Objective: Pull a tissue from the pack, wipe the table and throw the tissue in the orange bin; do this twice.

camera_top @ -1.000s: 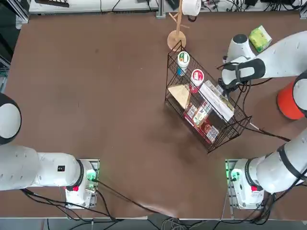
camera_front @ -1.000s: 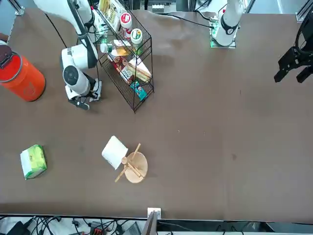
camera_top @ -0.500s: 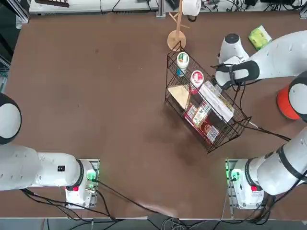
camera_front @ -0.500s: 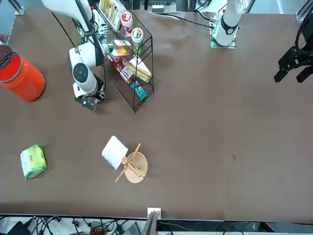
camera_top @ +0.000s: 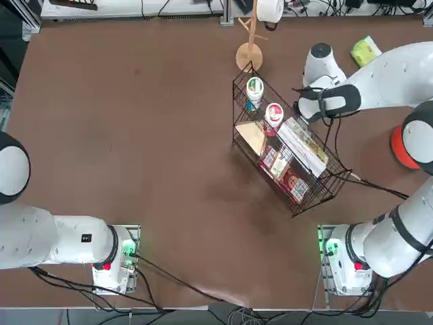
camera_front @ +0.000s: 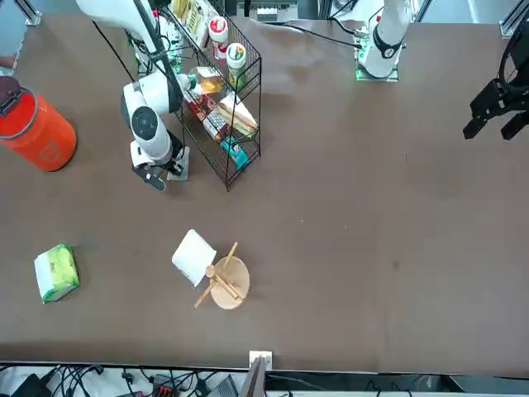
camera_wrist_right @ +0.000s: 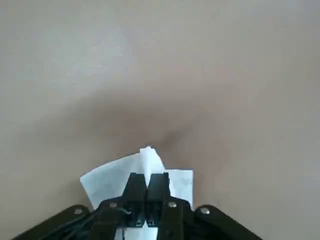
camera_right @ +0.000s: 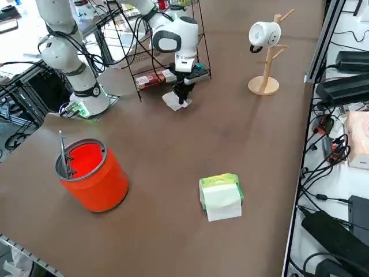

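Observation:
My right gripper is shut on a white tissue and holds it down against the dark-brown table. It stands just beside the black wire basket, fingers pointing down and the tissue spread under them. In the top view the wrist covers the gripper. The green pack lies near the far right corner, well apart from the gripper; a white sheet shows at its face. The orange bin stands upright at the right edge of the table.
A black wire basket full of cups and packets stands next to my right arm, close to its forearm. A wooden mug tree with a white mug stands at the far side. A thin metal piece leans on the bin's rim.
My right gripper has slid along the table with the tissue, away from the bin and along the basket's side. The wire basket has shifted a little.

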`<state>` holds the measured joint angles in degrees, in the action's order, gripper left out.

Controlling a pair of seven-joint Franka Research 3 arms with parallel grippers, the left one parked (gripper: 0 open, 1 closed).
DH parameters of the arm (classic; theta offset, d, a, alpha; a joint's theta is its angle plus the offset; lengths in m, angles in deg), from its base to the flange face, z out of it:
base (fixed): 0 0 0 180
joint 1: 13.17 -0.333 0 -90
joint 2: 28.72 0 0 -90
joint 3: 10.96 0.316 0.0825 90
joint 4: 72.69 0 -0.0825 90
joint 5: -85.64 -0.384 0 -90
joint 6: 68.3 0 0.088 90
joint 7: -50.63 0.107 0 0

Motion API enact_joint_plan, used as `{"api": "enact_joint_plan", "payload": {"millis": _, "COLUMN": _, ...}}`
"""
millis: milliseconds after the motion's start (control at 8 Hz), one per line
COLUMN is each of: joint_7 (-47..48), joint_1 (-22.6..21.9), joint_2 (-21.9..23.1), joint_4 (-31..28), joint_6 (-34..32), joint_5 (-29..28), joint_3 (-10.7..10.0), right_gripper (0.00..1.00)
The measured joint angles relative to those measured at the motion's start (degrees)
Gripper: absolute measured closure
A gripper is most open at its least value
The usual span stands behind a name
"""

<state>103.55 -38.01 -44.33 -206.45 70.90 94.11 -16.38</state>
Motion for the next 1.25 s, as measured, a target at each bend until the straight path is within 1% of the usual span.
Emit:
{"api": "enact_joint_plan", "payload": {"millis": 125, "joint_7": -1.4, "joint_1": 0.46, "joint_2": -0.17, "joint_4": -0.01, "joint_6": -0.92, "joint_5": 0.01, "joint_3": -0.46, "right_gripper": 0.99}}
{"api": "enact_joint_plan", "payload": {"millis": 375, "joint_7": -4.09, "joint_1": 2.14, "joint_2": -0.73, "joint_4": -0.02, "joint_6": -1.38, "joint_5": 0.03, "joint_3": -0.67, "right_gripper": 0.99}}
{"api": "enact_joint_plan", "payload": {"millis": 500, "joint_7": -4.62, "joint_1": 2.4, "joint_2": -0.75, "joint_4": 0.12, "joint_6": -1.41, "joint_5": 0.2, "joint_3": -0.85, "right_gripper": 0.99}}
{"api": "enact_joint_plan", "payload": {"millis": 625, "joint_7": -6.01, "joint_1": 2.56, "joint_2": -0.62, "joint_4": 0.95, "joint_6": -2.85, "joint_5": 0.56, "joint_3": -1.36, "right_gripper": 0.99}}
{"api": "enact_joint_plan", "payload": {"millis": 750, "joint_7": -8.85, "joint_1": 2.88, "joint_2": -0.11, "joint_4": 3.05, "joint_6": -7.99, "joint_5": 0.69, "joint_3": -2.21, "right_gripper": 0.99}}
{"api": "enact_joint_plan", "payload": {"millis": 875, "joint_7": -12.06, "joint_1": 3.38, "joint_2": 0.61, "joint_4": 6.39, "joint_6": -15.47, "joint_5": 0.73, "joint_3": -3.18, "right_gripper": 0.99}}
{"api": "enact_joint_plan", "payload": {"millis": 1000, "joint_7": -14.92, "joint_1": 4.22, "joint_2": 1.45, "joint_4": 10.37, "joint_6": -22.73, "joint_5": 0.79, "joint_3": -3.74, "right_gripper": 0.99}}
{"api": "enact_joint_plan", "payload": {"millis": 1125, "joint_7": -17.51, "joint_1": 5.35, "joint_2": 2.31, "joint_4": 13.82, "joint_6": -28.29, "joint_5": 0.87, "joint_3": -3.96, "right_gripper": 0.99}}
{"api": "enact_joint_plan", "payload": {"millis": 1250, "joint_7": -20.39, "joint_1": 6.63, "joint_2": 3.24, "joint_4": 16.27, "joint_6": -32.44, "joint_5": 1.61, "joint_3": -4.18, "right_gripper": 0.99}}
